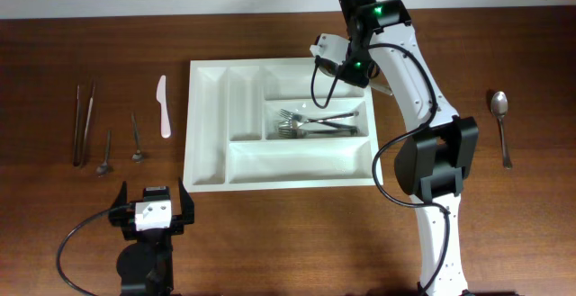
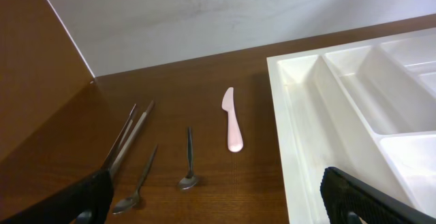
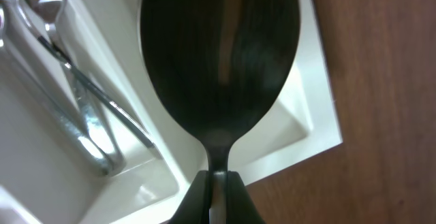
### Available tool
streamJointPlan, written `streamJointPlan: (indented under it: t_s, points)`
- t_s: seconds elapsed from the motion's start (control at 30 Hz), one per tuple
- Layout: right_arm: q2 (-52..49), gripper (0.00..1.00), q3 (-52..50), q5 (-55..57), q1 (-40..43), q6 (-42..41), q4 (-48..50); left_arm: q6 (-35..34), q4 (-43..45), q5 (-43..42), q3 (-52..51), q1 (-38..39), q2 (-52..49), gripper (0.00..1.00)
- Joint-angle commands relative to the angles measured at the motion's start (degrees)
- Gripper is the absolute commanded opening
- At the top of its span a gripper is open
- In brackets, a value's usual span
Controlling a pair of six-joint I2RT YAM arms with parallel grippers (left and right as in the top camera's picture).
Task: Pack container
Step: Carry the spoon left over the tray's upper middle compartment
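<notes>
The container [image 1: 297, 163], a large white cutlery tray, lies in the middle of the table and also shows in the left wrist view [image 2: 293, 135] and the right wrist view [image 3: 310, 108]. Several forks [image 1: 310, 122] [image 3: 75, 94] lie in its middle long compartment. My right gripper [image 1: 346, 65] [image 3: 216, 178] hangs over the tray's far right corner, shut on the neck of a dark metal spoon [image 3: 218, 54] whose bowl is held roughly level over the tray. My left gripper [image 1: 151, 202] [image 2: 218, 197] stands open and empty at the table's near edge, left of the tray.
Left of the tray lie a pale plastic knife [image 1: 164, 107] [image 2: 232, 118], metal tongs [image 1: 83, 121] [image 2: 129, 135] and two small spoons [image 1: 106, 152] [image 1: 136, 139] [image 2: 139, 183] [image 2: 189, 163]. Another spoon [image 1: 502, 125] lies at the far right.
</notes>
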State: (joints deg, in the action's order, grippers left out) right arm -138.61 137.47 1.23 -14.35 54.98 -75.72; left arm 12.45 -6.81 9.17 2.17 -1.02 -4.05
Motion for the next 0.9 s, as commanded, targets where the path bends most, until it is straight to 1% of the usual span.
streamJointPlan:
  t_s: [0.0, 0.23, 0.4, 0.63, 0.87]
  points:
    - [1.53, 0.04, 1.33, -0.76, -0.33, 2.12, 1.22, 0.48, 0.15, -0.59, -0.33, 0.26, 0.48, 0.99]
    - [1.53, 0.04, 1.33, -0.63, -0.31, 4.94, 2.12, 0.48, 0.15, -0.59, -0.33, 0.26, 0.48, 0.99]
    - [1.53, 0.04, 1.33, -0.55, -0.31, 10.01, 2.38, 0.48, 0.15, -0.59, -0.33, 0.26, 0.48, 0.99]
    - [1.53, 0.04, 1.33, -0.57, -0.26, 14.95, 4.0, 0.48, 0.15, -0.59, -0.33, 0.26, 0.48, 0.99]
    - [1.53, 0.04, 1.33, -0.79, -0.37, 15.13, 3.67, 0.48, 0.15, -0.59, -0.33, 0.26, 0.48, 0.99]
